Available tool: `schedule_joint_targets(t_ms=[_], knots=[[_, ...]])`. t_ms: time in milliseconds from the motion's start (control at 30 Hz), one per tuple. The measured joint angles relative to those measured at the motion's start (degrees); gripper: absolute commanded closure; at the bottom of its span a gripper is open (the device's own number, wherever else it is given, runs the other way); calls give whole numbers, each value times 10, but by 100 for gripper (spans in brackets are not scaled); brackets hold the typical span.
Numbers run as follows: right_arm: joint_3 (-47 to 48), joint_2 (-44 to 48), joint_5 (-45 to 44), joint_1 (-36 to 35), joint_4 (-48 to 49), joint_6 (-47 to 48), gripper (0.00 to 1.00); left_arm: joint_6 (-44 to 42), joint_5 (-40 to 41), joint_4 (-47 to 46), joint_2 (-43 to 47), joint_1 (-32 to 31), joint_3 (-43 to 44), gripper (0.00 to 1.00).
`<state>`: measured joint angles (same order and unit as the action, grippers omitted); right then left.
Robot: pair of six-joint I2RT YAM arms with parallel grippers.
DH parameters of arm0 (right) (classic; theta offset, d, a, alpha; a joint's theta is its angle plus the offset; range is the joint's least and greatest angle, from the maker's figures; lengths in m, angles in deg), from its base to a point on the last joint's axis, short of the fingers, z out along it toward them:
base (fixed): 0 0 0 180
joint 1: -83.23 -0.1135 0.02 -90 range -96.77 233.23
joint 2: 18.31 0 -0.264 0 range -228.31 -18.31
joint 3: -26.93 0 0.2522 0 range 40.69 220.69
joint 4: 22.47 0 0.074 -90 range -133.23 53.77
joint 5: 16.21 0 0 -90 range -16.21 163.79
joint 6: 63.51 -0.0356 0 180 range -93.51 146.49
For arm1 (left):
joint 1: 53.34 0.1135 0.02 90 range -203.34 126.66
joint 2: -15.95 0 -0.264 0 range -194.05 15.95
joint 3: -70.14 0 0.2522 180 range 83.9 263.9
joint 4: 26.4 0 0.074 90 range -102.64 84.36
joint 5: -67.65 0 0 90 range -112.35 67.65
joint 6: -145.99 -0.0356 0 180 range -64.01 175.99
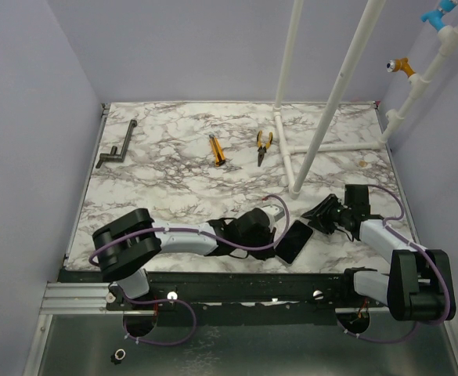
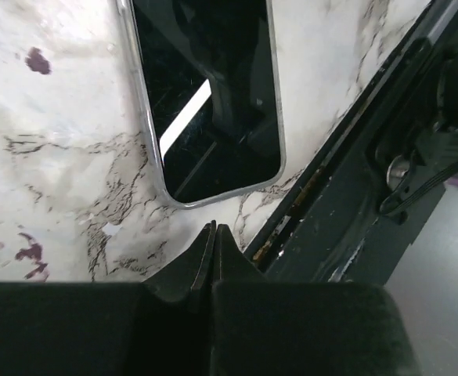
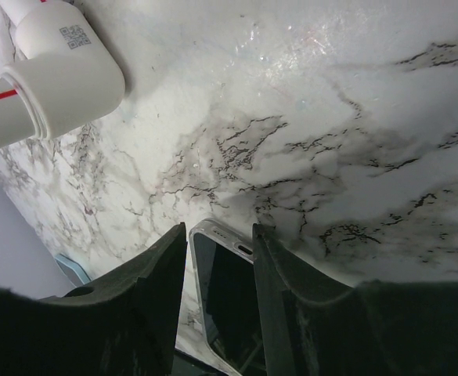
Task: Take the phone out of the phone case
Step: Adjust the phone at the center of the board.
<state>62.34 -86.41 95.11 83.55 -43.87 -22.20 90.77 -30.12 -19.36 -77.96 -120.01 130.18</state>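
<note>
The phone [image 1: 293, 241] lies flat near the table's front edge, its glossy dark screen [image 2: 209, 102] up inside a silver rim. My left gripper [image 1: 272, 239] is shut and empty, its tips [image 2: 214, 227] just short of the phone's near end. The phone's far end, flat in its clear case [image 3: 225, 305], is between the fingers of my right gripper [image 3: 219, 229]. Those jaws stand apart, with a gap between the left finger [image 3: 162, 266] and the case's edge. From above the case [image 1: 319, 207] sits around the phone, between the two grippers.
A white pipe frame [image 1: 322, 117] rises behind the right gripper, its foot [image 1: 297, 188] close to the case and a fitting [image 3: 56, 78] in the right wrist view. Pliers [image 1: 264, 145], a yellow knife [image 1: 216, 149] and a dark crank tool [image 1: 117, 149] lie farther back. The dark front rail [image 2: 346, 211] runs beside the phone.
</note>
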Motion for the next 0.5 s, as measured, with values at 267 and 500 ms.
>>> schedule_joint_targets(t_ms=[267, 500], knots=[[0, 10, -7, -11, -4, -1, 55, -13, -31, 11, -71, -4, 40, 100], [-12, 11, -7, -12, 21, -8, 55, -9, -43, 13, -88, -5, 57, 100]])
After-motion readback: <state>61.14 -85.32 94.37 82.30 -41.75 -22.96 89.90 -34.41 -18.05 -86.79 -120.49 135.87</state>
